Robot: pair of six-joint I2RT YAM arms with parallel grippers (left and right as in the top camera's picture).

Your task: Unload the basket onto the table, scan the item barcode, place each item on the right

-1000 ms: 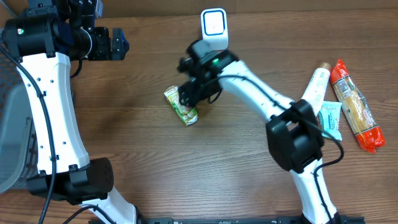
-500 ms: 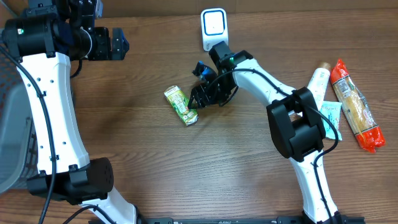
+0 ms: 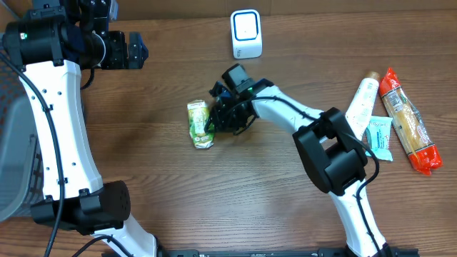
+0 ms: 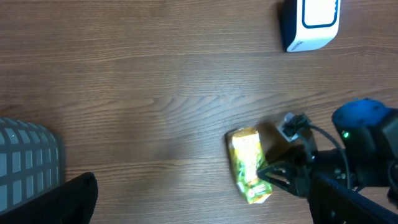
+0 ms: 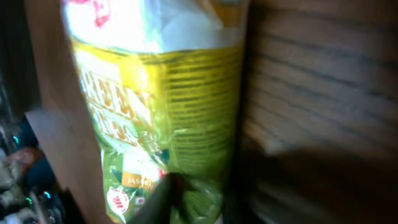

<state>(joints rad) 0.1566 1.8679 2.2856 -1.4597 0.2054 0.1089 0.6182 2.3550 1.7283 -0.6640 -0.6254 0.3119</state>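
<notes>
The item is a green and yellow snack packet (image 3: 200, 123) lying on the wooden table, left of centre. My right gripper (image 3: 214, 120) is low at the packet's right edge and shut on it. Up close the packet (image 5: 161, 106) fills the right wrist view, with one dark finger (image 5: 158, 199) pressed into its crumpled lower end. The white barcode scanner (image 3: 246, 32) stands upright at the back of the table. My left gripper (image 3: 132, 50) hovers high at the back left, open and empty. From there the left wrist camera looks down on the packet (image 4: 249, 165) and the scanner (image 4: 314, 22).
At the right side lie a white tube (image 3: 363, 100), a teal sachet (image 3: 379, 137) and a long orange-red packet (image 3: 407, 121). A grey basket (image 3: 14, 157) stands off the table's left edge; its corner (image 4: 28, 162) also shows in the left wrist view.
My right gripper dropped back from near the scanner to the packet's right edge and closed on it. The packet swung from tilted to nearly upright and slid slightly left. The left arm stayed still.
</notes>
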